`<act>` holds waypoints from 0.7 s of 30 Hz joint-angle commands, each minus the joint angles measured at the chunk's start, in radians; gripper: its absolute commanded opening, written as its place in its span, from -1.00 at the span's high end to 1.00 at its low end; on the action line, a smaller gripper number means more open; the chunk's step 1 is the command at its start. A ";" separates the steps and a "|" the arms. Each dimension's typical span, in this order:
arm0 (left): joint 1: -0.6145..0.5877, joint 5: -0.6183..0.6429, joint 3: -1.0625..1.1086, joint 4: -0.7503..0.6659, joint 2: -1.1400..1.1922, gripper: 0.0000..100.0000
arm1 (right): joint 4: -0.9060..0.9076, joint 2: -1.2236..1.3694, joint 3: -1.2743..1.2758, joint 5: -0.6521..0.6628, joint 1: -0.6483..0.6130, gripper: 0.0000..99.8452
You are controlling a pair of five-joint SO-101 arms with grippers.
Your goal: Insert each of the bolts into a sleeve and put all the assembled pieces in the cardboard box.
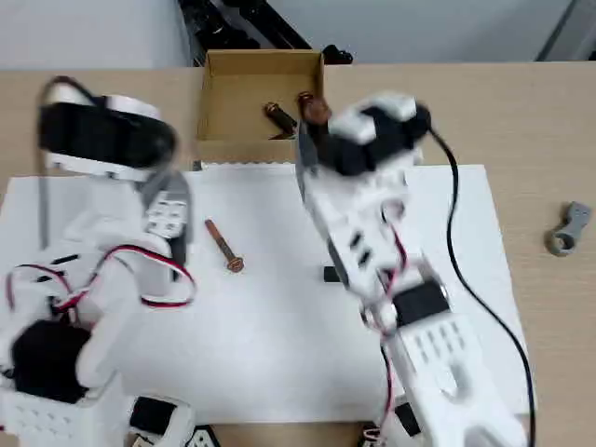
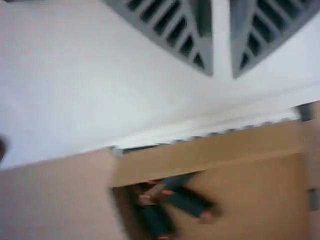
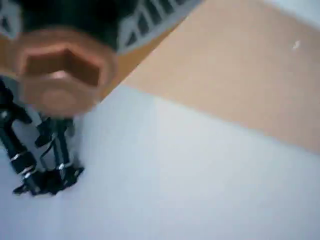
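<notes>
Right wrist view, hex bolt head (image 3: 62, 70) pinched by right end effector (image 1: 311, 128); high view, 1 loose bolt (image 1: 223, 246).

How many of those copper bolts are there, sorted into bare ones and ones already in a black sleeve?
Bare bolts: 1, on the white sheet
Sleeved bolts: 4, three in the cardboard box, one held by the right hand
Total: 5

Wooden table (image 1: 521, 112) — white mat (image 1: 261, 354), cardboard box (image 1: 233, 107).
</notes>
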 commanded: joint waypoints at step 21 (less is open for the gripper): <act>-0.126 0.003 0.012 0.133 -0.009 0.99 | -0.041 1.465 -1.321 -0.129 0.085 0.99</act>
